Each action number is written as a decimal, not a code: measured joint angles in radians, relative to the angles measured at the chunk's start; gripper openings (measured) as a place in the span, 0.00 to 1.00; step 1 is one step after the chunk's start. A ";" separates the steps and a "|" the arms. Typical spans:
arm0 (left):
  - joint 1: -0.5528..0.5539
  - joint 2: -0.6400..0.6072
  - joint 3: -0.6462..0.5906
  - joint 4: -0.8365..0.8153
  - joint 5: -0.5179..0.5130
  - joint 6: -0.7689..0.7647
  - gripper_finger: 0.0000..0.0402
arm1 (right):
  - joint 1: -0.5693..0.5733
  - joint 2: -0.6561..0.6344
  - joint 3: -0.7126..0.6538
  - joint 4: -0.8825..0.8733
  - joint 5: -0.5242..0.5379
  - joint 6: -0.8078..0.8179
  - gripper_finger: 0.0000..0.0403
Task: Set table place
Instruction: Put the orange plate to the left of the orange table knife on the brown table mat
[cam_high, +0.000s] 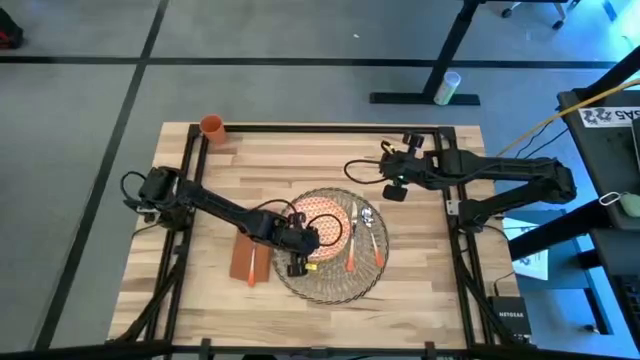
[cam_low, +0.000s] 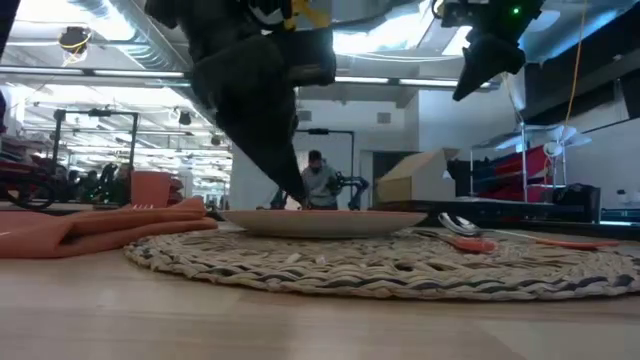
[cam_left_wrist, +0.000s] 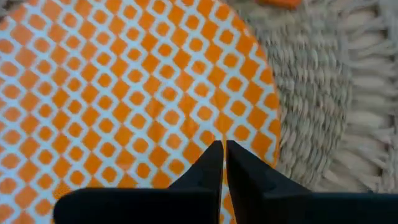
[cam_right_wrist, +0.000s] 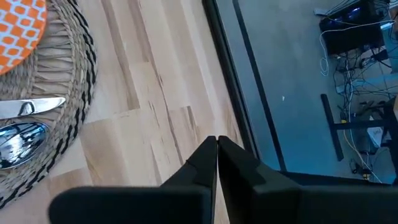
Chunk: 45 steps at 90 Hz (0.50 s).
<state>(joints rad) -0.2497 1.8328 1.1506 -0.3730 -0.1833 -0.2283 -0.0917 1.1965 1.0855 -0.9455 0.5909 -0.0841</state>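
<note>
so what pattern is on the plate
Orange and white lattice of small diamonds on the plate, clearest in the left wrist view.

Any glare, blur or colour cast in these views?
Right wrist view: bright glare on the spoon. Low view: left hand is a dark backlit shape against ceiling lights; near table soft. High view: bluish cast at right. Left wrist view: plate slightly soft.

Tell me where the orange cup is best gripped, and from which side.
Grip the orange cup across its side wall, descending from above. It stands upright and alone near the table's far left corner, so nothing crowds it. The left end effector sits nearer.
</note>
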 joint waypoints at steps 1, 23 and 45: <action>0.000 0.000 -0.002 0.000 0.000 0.000 0.00 | 0.000 0.000 0.000 0.000 0.000 0.000 0.00; 0.000 0.000 -0.050 0.057 0.027 -0.027 0.00 | 0.000 0.000 0.000 0.000 0.000 0.000 0.00; -0.025 0.000 -0.042 0.132 0.070 -0.018 0.00 | 0.000 0.000 0.000 0.000 -0.012 0.000 0.00</action>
<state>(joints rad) -0.2748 1.8332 1.1083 -0.2410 -0.1131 -0.2464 -0.0917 1.1965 1.0855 -0.9459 0.5787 -0.0846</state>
